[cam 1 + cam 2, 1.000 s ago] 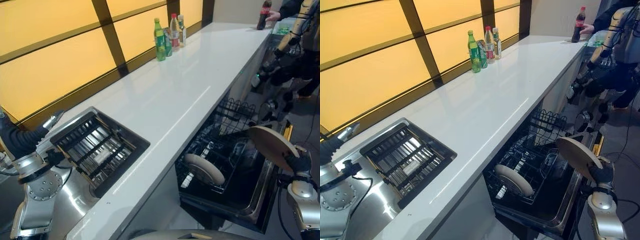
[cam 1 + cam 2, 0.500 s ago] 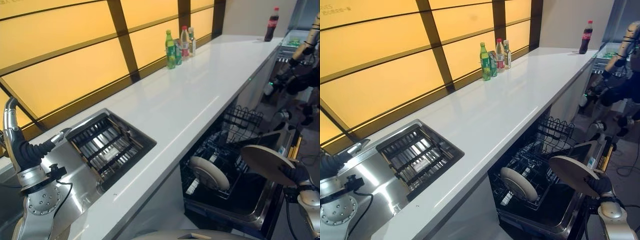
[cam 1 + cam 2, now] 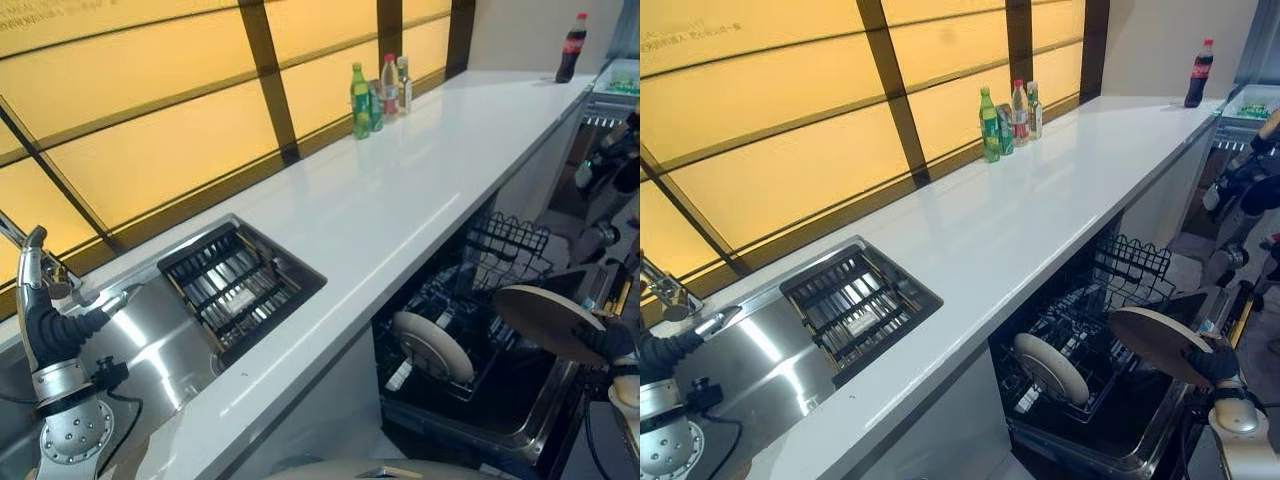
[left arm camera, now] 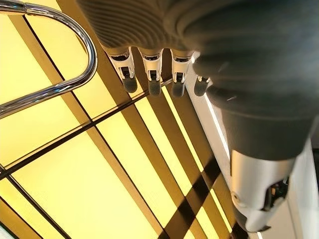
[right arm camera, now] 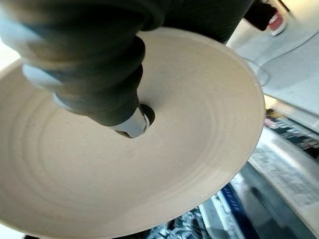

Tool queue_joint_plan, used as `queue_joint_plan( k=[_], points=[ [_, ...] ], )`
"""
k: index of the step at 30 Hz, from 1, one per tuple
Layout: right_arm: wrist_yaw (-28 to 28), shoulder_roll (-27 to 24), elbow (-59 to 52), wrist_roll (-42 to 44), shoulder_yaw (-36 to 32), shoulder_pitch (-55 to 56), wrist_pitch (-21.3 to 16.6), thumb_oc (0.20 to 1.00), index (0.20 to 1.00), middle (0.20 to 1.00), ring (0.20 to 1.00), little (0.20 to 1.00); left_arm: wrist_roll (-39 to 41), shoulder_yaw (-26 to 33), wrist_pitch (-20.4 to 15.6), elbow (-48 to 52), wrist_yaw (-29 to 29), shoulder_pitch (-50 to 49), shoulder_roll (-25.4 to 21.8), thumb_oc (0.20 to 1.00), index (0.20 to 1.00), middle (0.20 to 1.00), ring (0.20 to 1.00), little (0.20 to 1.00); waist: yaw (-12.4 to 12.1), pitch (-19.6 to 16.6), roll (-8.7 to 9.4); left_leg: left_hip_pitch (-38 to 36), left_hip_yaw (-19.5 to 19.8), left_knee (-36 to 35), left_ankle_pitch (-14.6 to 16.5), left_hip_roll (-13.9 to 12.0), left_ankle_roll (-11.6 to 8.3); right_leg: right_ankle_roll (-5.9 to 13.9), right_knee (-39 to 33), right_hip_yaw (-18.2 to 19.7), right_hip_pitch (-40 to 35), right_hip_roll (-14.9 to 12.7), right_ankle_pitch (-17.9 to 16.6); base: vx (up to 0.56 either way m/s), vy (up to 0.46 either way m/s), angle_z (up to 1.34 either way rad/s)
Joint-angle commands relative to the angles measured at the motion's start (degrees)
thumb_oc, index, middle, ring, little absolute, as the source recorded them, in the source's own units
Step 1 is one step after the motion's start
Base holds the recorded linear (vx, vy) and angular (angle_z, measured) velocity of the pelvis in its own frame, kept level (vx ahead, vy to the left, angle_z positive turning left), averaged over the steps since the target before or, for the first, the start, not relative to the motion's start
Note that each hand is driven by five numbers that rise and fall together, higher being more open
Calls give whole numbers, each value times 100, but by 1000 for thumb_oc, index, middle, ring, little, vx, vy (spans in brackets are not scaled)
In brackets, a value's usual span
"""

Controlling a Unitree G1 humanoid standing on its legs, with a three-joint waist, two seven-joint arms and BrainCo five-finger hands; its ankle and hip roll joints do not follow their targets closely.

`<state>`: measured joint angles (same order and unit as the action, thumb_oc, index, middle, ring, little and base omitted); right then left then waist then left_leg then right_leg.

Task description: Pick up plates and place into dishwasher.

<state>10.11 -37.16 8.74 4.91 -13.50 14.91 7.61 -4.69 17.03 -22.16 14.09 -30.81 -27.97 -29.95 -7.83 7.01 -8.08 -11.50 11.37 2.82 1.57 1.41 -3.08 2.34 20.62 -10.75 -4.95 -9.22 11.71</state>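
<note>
Right eye view: a round beige ceramic plate (image 3: 1160, 343) is held by the right hand (image 3: 1217, 362) above the outer edge of the open dishwasher (image 3: 1110, 425). The plate is steeply tilted, nearer upright than flat, and is gripped at its rim nearest the robot. In the right wrist view the thumb is seen pressed on the plate's face, so the plate is judged to be pinched between thumb and fingers; the fingers behind it are hidden.

A second round white plate (image 3: 1050, 368) already stands on edge in the black wire lower rack (image 3: 1070, 335). An upper wire basket (image 3: 1127, 264) is seen behind it, under the long white surface (image 3: 1010, 215).

The left hand (image 4: 159, 79) is raised beside the chrome tap (image 4: 55, 74) at the steel sink (image 3: 170, 340); its fingers are relaxed and spread, and nothing is held.

For the step in hand, placing, the following is advised:
- The plate should be turned upright before it is lowered, so that its edge enters a slot between the tines.
- A slot beside the standing plate should be chosen, with no contact between the two plates.
- The pinch should be released only once the rim is judged seated in the rack.
</note>
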Motion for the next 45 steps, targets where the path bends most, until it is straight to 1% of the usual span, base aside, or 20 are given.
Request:
queue_joint_plan(
  k=[1, 5, 8, 10, 12, 14, 16, 18, 20, 23, 25, 27, 30, 32, 35, 37, 38, 41, 43, 45],
  points=[
    [356, 73, -616, -141, -158, -432, -447, 200, 200, 200, 200, 200, 357, 216, -258, 92, 162, -119, -532, 1000, 1000, 1000, 1000, 1000, -231, -353, 511, -19, -57, 249, 168, 289, 145, 527, -1310, 62, -972, -212, -712, -97, -1, 6],
    [510, 73, -1006, 10, -167, -685, -349, 200, 200, 200, 200, 200, 500, 216, 30, 57, 320, 331, -631, 1000, 1000, 1000, 1000, 1000, -206, -436, 613, -125, -62, 146, 269, 268, 353, 467, -648, -45, -849, -172, -360, -155, 34, 16],
    [755, 111, -1025, 189, -26, -1141, -466, 200, 200, 200, 200, 200, 614, 110, 238, -64, 281, 866, -729, 1000, 1000, 1000, 1000, 1000, -92, -241, 718, -102, 5, 90, 244, 411, 720, 565, 1010, 47, -60, -56, -655, -292, 22, 7],
    [920, 194, -879, 201, 91, -1412, -673, 200, 200, 200, 200, 200, 609, 11, 217, -152, 252, 1161, -708, 1000, 1000, 1000, 1000, 1000, -96, -115, 832, -6, 21, 185, 236, 513, 842, 580, 1397, 196, 295, 19, -830, -280, -60, 7],
    [1052, 252, -838, 176, 110, -1553, -890, 200, 200, 200, 200, 200, 603, -94, 226, -195, 191, 1377, -703, 1000, 1000, 1000, 1000, 1000, -134, -62, 939, 123, 95, 323, 247, 597, 889, 524, 1028, 282, 303, 110, -998, -168, -159, -17],
    [1164, 381, -1065, 176, 89, -1633, -1162, 200, 200, 200, 200, 200, 602, -155, 345, -190, 24, 1542, -643, 1000, 1000, 1000, 1000, 1000, -216, -41, 1090, 347, 211, 574, 307, 735, 882, 451, -92, 327, 42, 89, -1221, -110, -278, -13],
    [1243, 490, -1244, 179, 31, -1734, -1342, 200, 200, 200, 200, 200, 530, -184, 407, -172, -106, 1648, -557, 1000, 1000, 1000, 1000, 1000, -213, -43, 1138, 534, 113, 772, 346, 749, 782, 394, -1102, 535, -154, 137, -1323, -90, -249, -39],
    [1373, 491, -1344, 209, 29, -1885, -1370, 200, 200, 200, 200, 200, 580, -278, 527, -137, -177, 1834, -560, 1000, 1000, 1000, 1000, 1000, -172, -30, 1159, 647, -87, 936, 442, 690, 660, 411, -1794, 817, -268, 147, -1419, -36, -210, -34],
    [1515, 415, -1404, 315, 130, -2069, -1337, 200, 200, 200, 200, 200, 537, -467, 552, -196, -342, 2113, -572, 1000, 1000, 1000, 1000, 1000, -97, -2, 1193, 700, -260, 1054, 582, 627, 580, 485, -2310, 1096, -245, 93, -1730, -2, -228, 14],
    [1633, 324, -1432, 407, 368, -2238, -1255, 200, 200, 200, 200, 200, 320, -795, 670, -299, -705, 2498, -635, 1000, 1000, 1000, 1000, 1000, 59, 29, 1234, 683, -398, 1124, 793, 556, 577, 559, -2475, 1432, -53, 48, -1994, 65, -235, 33],
    [1631, 361, -1413, 509, 438, -2204, -1230, 200, 200, 200, 200, 200, 193, -831, 751, -322, -811, 2575, -698, 1000, 1000, 1000, 1000, 1000, 155, 53, 1265, 703, -438, 1282, 962, 508, 584, 570, -2214, 1587, 109, 84, -1882, 186, -317, 9],
    [1474, 387, -1380, 679, 440, -2063, -1174, 200, 200, 200, 200, 200, 43, -746, 805, -332, -885, 2460, -653, 1000, 1000, 1000, 1000, 1000, 193, 45, 1296, 815, -531, 1576, 1087, 412, 509, 510, -2109, 1526, 148, 138, -1777, 273, -371, 13],
    [1339, 387, -1390, 720, 457, -1853, -1025, 200, 200, 200, 200, 200, -11, -493, 789, -170, -794, 2128, -559, 1000, 1000, 1000, 1000, 1000, 180, 52, 1258, 951, -513, 1791, 1086, 230, 414, 373, -1944, 1292, 221, 215, -1604, 325, -316, -4],
    [1338, 360, -1258, 736, 456, -1746, -977, 200, 200, 200, 200, 200, 97, -411, 812, -116, -681, 2025, -643, 1000, 1000, 1000, 1000, 1000, 155, 117, 1222, 1107, -575, 1998, 1060, 9, 373, 251, -1855, 1085, 204, 269, -1415, 312, -290, 4],
    [1664, 283, -1022, 676, 586, -1797, -1054, 200, 200, 200, 200, 200, 212, -489, 768, -171, -667, 2133, -774, 1000, 1000, 1000, 1000, 1000, 141, 263, 1209, 1509, -649, 2314, 856, -200, 330, 113, -1708, 829, 370, 306, -1263, 59, -266, 18],
    [2053, 197, -829, 636, 714, -2007, -1131, 200, 200, 200, 200, 200, 186, -640, 660, -261, -776, 2368, -853, 1000, 1000, 1000, 1000, 1000, 189, 484, 1149, 1948, -776, 2646, 642, -356, 296, -28, -1490, 605, 754, 391, -1195, -196, -201, 36],
    [2317, 140, -693, 583, 778, -2185, -1203, 200, 200, 200, 200, 200, 182, -745, 670, -275, -916, 2525, -915, 1000, 1000, 1000, 1000, 1000, 248, 660, 1065, 2141, -846, 2741, 472, -399, 254, -112, -1382, 499, 999, 459, -1177, -262, -95, 57],
    [2906, -61, -370, 461, 902, -2758, -1008, 200, 200, 200, 200, 200, 173, -1011, 768, -410, -1289, 2939, -949, 1000, 1000, 1000, 1000, 1000, 455, 900, 854, 2401, -1013, 2677, 202, -441, 177, -264, -1191, 352, 1483, 548, -1115, -206, -6, 48],
    [3098, -178, -206, 393, 920, -2939, -932, 200, 200, 200, 200, 200, 144, -1118, 793, -490, -1483, 3072, -873, 1000, 1000, 1000, 1000, 1000, 553, 955, 732, 2472, -1029, 2565, 65, -439, 123, -317, -1094, 347, 1696, 572, -1073, -111, 116, 14],
    [3309, -351, -23, 229, 920, -3058, -652, 200, 200, 200, 200, 200, 58, -1224, 820, -506, -1676, 3086, -703, 1000, 1000, 1000, 1000, 1000, 655, 1003, 554, 2532, -942, 2416, -123, -365, 65, -363, -1048, 473, 1868, 627, -1040, -49, 178, -2]
  ],
)
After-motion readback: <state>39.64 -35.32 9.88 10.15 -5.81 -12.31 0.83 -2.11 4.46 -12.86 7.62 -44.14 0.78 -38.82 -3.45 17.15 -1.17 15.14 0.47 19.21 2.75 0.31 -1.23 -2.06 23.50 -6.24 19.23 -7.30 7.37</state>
